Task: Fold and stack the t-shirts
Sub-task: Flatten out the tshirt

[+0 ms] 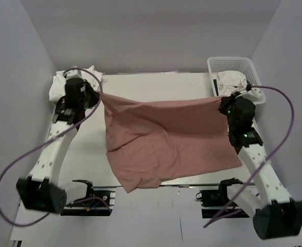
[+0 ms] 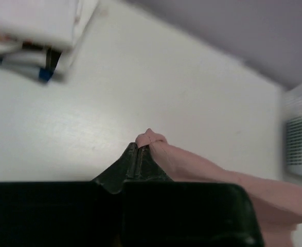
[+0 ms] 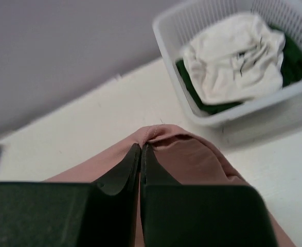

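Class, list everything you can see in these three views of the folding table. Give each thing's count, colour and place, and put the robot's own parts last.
pink t-shirt: one, dusty pink, stretched between both grippers over the table
folded stack: one, white, far left corner of the table; number of pieces cannot be told
mesh basket: one, white, far right corner
crumpled white t-shirt: one, white, in the mesh basket
dark green cloth: one, dark green, under the crumpled white t-shirt
table: one, white
cables: two, purple, one looping from each arm
left gripper: one, black, shut on a pink t-shirt corner
right gripper: one, black, shut on the opposite corner
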### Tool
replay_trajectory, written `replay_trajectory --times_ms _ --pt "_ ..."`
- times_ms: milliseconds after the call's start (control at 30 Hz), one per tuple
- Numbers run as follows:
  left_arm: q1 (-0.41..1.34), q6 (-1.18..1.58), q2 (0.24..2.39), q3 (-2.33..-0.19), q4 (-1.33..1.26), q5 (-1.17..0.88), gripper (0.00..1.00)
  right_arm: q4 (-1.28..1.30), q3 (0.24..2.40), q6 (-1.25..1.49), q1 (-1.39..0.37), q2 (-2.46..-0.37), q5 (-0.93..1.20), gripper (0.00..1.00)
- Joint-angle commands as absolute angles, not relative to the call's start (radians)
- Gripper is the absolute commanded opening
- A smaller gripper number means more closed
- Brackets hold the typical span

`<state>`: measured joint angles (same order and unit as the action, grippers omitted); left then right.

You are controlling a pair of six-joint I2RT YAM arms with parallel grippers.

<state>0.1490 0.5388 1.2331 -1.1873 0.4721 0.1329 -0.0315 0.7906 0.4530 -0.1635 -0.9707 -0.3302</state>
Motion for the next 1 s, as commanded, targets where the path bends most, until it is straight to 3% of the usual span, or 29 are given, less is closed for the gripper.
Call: replay_trajectory --times_ms 0,133,400,800,967 --pt "0.147 0.529 0.984 -1.210 0.410 0.106 0.00 -0.002 0.853 0.394 -0.160 -0.783 -0.356 0.00" --pt "0.147 0.529 0.801 -1.284 0.432 0.078 0.00 0.101 0.969 0.361 -0.160 -0.652 -0.368 0.00" --pt "0.129 0.502 0.641 -1.537 0.479 -0.017 0.00 0.212 1.245 0.293 -0.158 -0.477 -0.201 0.00" --pt "0.129 0.403 0.871 -2.271 0.703 0.011 0.00 0.311 1.647 0.224 -0.138 -0.515 -0.238 0.00" --pt "0.146 0.379 0.937 -2.246 0.603 0.077 0.00 0.291 1.657 0.218 -0.161 -0.572 -0.281 0.00"
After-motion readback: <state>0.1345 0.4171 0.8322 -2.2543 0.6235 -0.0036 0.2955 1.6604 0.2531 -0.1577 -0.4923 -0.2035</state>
